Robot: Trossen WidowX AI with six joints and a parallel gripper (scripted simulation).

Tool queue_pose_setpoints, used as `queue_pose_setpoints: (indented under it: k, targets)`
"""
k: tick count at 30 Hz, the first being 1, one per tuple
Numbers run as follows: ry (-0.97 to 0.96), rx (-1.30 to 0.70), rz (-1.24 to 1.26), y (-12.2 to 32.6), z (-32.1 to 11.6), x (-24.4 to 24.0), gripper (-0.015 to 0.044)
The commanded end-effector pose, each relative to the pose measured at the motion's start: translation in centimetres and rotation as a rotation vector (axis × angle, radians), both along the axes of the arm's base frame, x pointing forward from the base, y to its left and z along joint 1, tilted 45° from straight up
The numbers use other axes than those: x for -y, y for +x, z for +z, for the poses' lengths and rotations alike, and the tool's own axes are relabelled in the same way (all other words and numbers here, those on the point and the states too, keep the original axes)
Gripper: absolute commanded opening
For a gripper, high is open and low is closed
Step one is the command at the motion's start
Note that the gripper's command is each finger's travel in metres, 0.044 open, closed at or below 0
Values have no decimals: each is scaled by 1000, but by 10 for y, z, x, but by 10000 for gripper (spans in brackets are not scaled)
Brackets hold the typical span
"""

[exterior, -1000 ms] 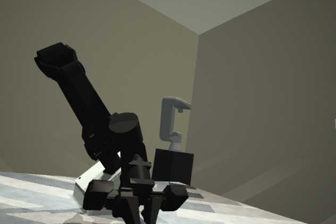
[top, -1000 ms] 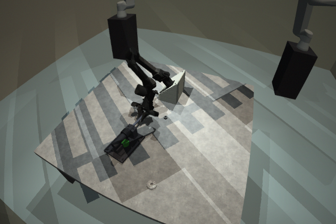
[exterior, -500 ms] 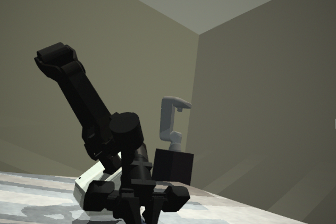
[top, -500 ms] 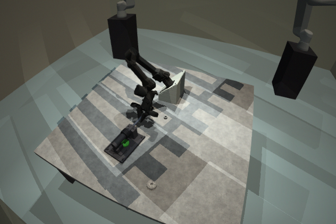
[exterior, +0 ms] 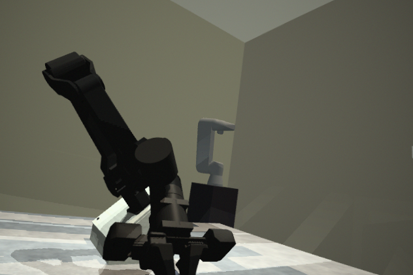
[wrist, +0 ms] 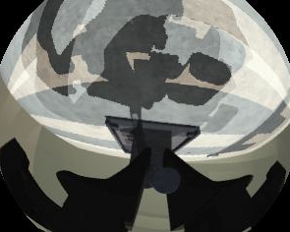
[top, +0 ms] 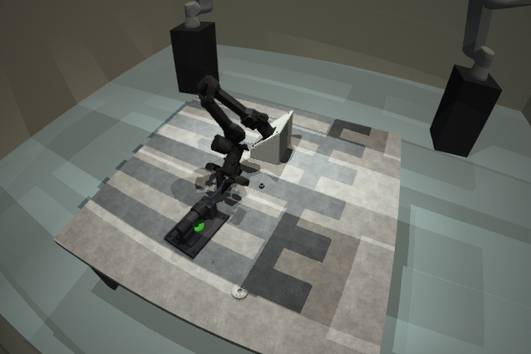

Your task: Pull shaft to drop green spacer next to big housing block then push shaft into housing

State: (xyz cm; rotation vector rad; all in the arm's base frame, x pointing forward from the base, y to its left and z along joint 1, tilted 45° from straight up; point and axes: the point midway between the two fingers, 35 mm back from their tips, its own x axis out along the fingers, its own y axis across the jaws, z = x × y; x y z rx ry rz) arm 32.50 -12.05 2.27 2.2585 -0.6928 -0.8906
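The dark fixture's base plate point(top: 207, 234) point(wrist: 193, 132) lies near the table's front left edge. Dark cylindrical parts point(top: 187, 221) stand in a row on it; which is the big housing block is hard to tell. The green spacer point(top: 198, 225) shows low beside this row, seemingly down on the base plate and off the shaft line. My gripper point(top: 222, 188) point(wrist: 156, 151) is shut on the blue-grey shaft point(top: 215, 193), behind the fixture. The shaft's round end point(wrist: 165, 180) shows between the fingers in the wrist view. How deep the shaft sits in the housing is hidden.
A pale slanted box point(top: 269, 149) point(exterior: 108, 213) stands beside the arm's base. A pale ring point(top: 239, 293) lies near the front edge, and a small dark nut-like part point(top: 261, 183) lies right of the gripper. Two grey arms on dark pedestals point(top: 195, 58) point(top: 464, 112) stand beyond the table.
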Motion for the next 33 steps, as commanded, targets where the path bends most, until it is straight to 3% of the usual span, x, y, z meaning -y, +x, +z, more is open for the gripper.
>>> queue_pose_setpoints:
  k: [1,33]
  targets:
    - [-3,9,2,5,3,1,0]
    - [-3,9,2,17,5,3,0]
